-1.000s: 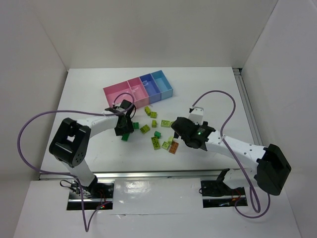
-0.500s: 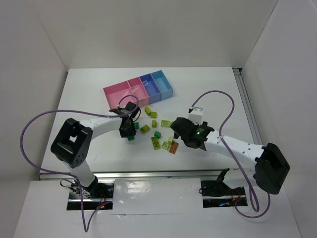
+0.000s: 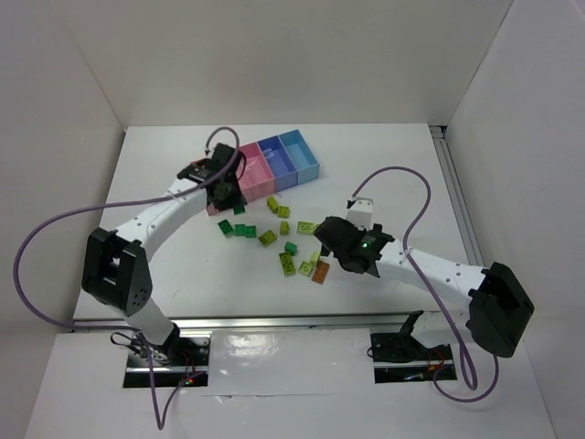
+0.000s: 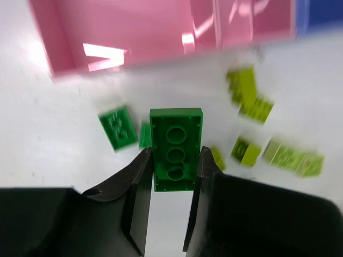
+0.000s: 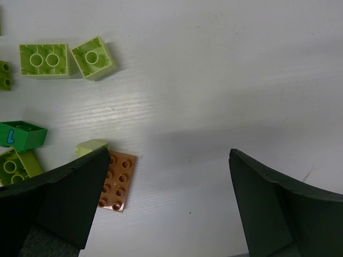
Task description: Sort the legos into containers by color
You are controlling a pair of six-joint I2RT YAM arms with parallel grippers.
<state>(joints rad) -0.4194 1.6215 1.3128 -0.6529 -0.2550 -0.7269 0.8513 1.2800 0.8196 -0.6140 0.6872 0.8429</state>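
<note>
My left gripper (image 3: 225,194) is shut on a dark green lego (image 4: 176,147) and holds it above the table beside the near wall of the left pink bin (image 3: 212,167) (image 4: 64,64). The row of containers continues with a second pink bin (image 3: 252,165), a darker blue bin (image 3: 276,155) and a light blue bin (image 3: 300,149). Dark green legos (image 3: 239,230) and yellow-green legos (image 3: 268,238) lie scattered in the middle. My right gripper (image 3: 331,240) is open and empty; an orange-brown lego (image 5: 116,182) lies by its left finger.
White walls enclose the table on the left, back and right. Purple cables loop from both arms. Yellow-green bricks (image 5: 45,59) lie ahead of the right gripper, and a dark green one (image 5: 21,135) lies to its left.
My left gripper has lifted a dark green lego from the pile and carried it up and back to the pink bin's near wall. The right arm has not moved.
</note>
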